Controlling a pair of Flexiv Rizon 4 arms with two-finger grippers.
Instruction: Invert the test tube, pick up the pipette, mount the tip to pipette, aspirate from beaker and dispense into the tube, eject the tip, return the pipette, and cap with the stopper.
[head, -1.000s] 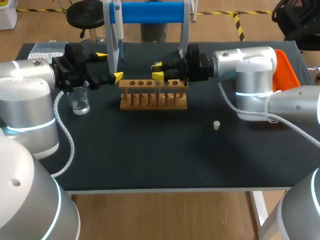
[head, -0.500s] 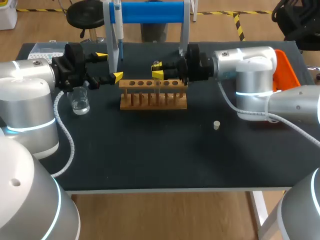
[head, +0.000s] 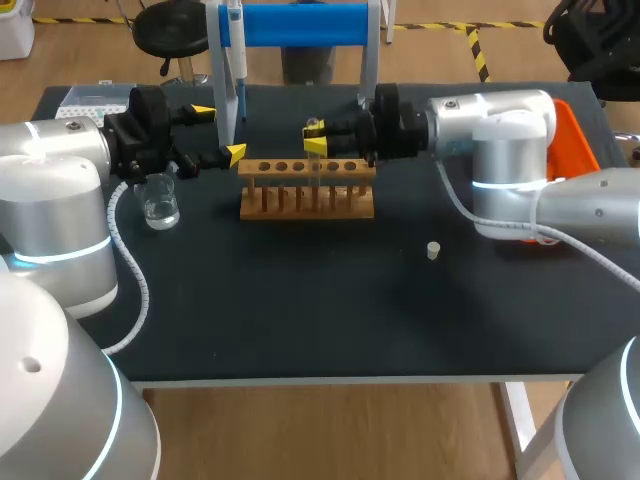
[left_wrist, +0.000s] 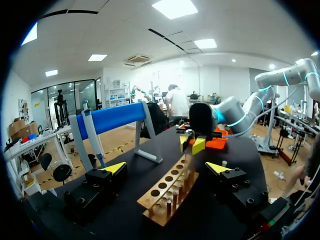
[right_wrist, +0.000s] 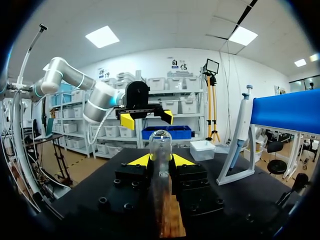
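Since a second ago the right gripper (head: 315, 138) has risen a little over the rack (head: 305, 197), bringing the tube (right_wrist: 160, 144) up with it. The left gripper (head: 219, 132) has not shifted.

From the right wrist view I see both yellow tips pressed on the tube from either side, so that gripper is clamped on it. The tube stands upright with its rounded closed end on top. I cannot make out its lower end against the rack's wood below.

I see the left gripper spread wide with nothing between its fingers. It sits just beside the rack's left end and faces the right gripper along the row of holes.

The beaker (head: 160, 201) stands on the table (head: 300, 320) in front of the left gripper, holding some clear liquid. The stopper (head: 433, 250) lies alone, well apart from the rack, to its front right. The pipette (head: 236, 50) hangs upright at the left end of the stand (head: 305, 24), behind the rack.
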